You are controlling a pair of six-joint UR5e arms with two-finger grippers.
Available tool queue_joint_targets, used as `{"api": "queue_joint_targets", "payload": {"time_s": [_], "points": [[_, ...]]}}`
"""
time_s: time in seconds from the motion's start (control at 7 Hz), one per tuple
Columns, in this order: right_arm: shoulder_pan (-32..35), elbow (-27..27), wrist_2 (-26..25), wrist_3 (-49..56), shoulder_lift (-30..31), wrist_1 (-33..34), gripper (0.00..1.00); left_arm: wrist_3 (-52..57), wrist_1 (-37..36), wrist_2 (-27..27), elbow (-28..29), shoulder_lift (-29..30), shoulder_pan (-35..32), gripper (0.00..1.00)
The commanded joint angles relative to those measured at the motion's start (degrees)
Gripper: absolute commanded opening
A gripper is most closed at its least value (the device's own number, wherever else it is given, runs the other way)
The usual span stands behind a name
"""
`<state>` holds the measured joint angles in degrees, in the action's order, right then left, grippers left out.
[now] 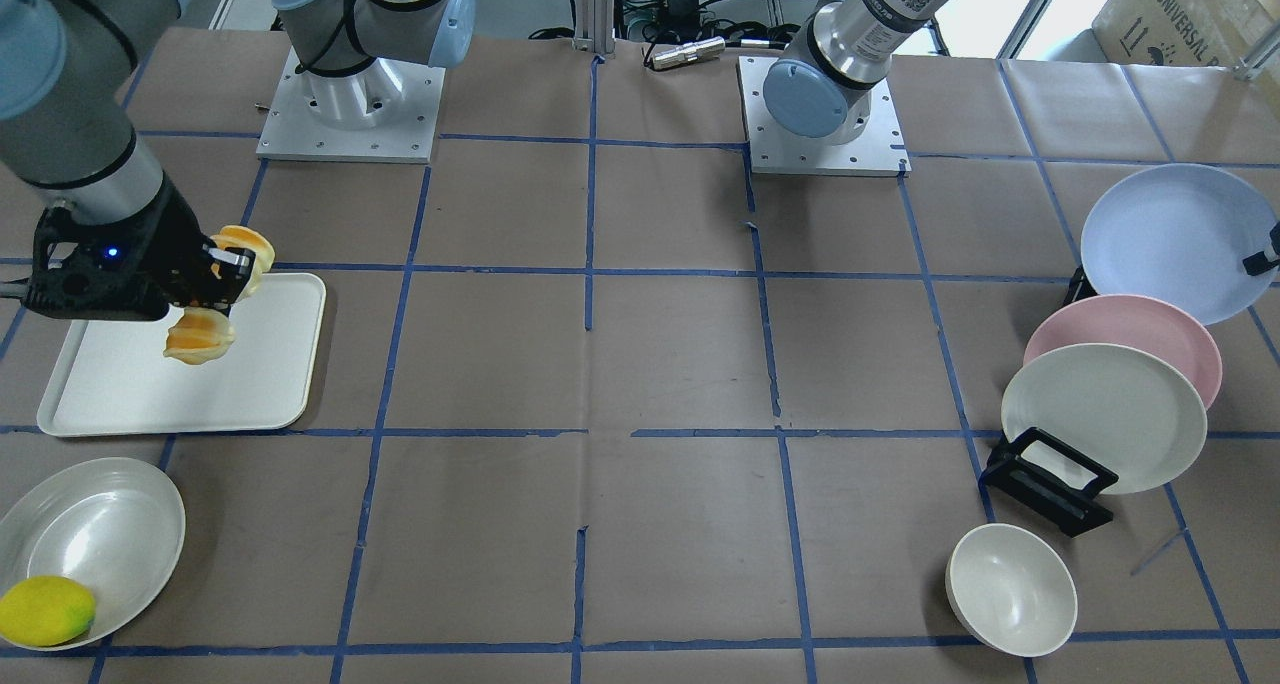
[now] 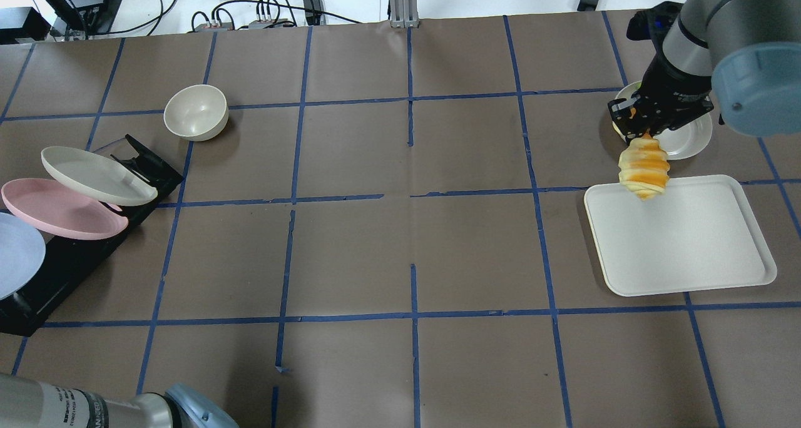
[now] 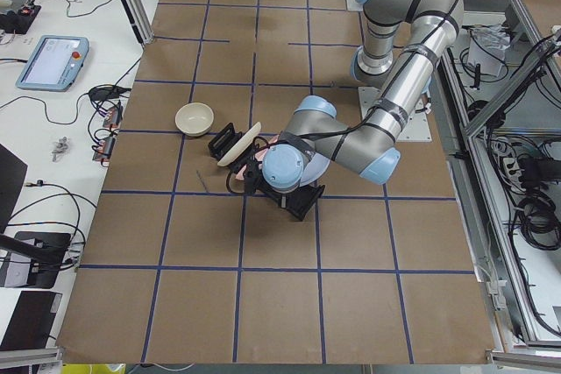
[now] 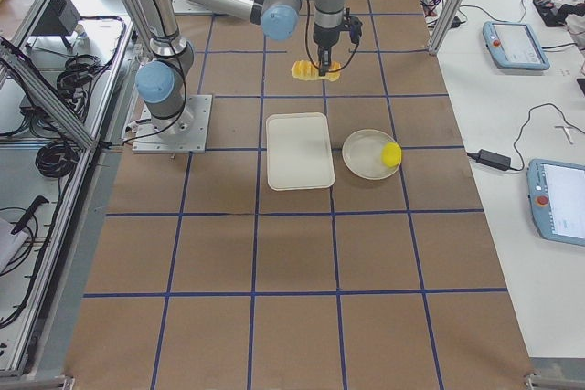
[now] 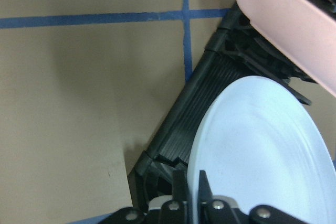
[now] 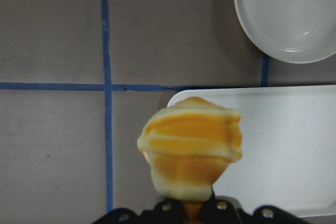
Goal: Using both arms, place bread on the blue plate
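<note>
The bread (image 2: 644, 168), striped orange and cream, hangs from my right gripper (image 2: 644, 131), which is shut on its middle. It hangs above the far left corner of the white tray (image 2: 688, 246). The right wrist view shows the bread (image 6: 190, 150) end-on in front of the jaws. The pale blue plate (image 1: 1170, 239) leans in the black rack (image 1: 1050, 479). In the left wrist view my left gripper (image 5: 193, 187) has a finger on each side of the blue plate's (image 5: 262, 150) rim, shut on it. One left fingertip (image 1: 1262, 257) shows at the plate's edge.
A pink plate (image 1: 1120, 339) and a cream plate (image 1: 1100, 414) lean in the same rack. A white bowl (image 1: 1010, 589) stands beside the rack. A shallow white dish (image 1: 100, 534) holds a yellow lemon (image 1: 45, 611) near the tray.
</note>
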<state>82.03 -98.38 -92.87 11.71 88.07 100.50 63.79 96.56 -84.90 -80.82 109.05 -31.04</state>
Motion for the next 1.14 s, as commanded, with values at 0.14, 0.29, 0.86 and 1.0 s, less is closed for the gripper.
{"api": "queue_joint_targets", "payload": {"time_s": [0.14,0.29,0.86,1.0], "points": [[6.63,8.35,0.24,1.73,3.07,-14.77,0.07,-2.07,15.29,1.13,-0.03,-11.45,-0.24,0.00],[8.74,10.99,0.24,1.04,2.64,-16.55,0.08,-8.35,16.37,2.01,-1.35,-14.01,-1.38,0.00],[11.22,12.52,0.15,-1.69,1.23,-16.92,0.07,-21.79,-2.28,19.04,-21.10,-17.03,-20.66,0.01],[11.31,12.25,0.15,-4.83,1.23,-16.92,0.07,-29.17,-8.95,22.38,-22.61,-15.55,-27.25,0.01]]}}
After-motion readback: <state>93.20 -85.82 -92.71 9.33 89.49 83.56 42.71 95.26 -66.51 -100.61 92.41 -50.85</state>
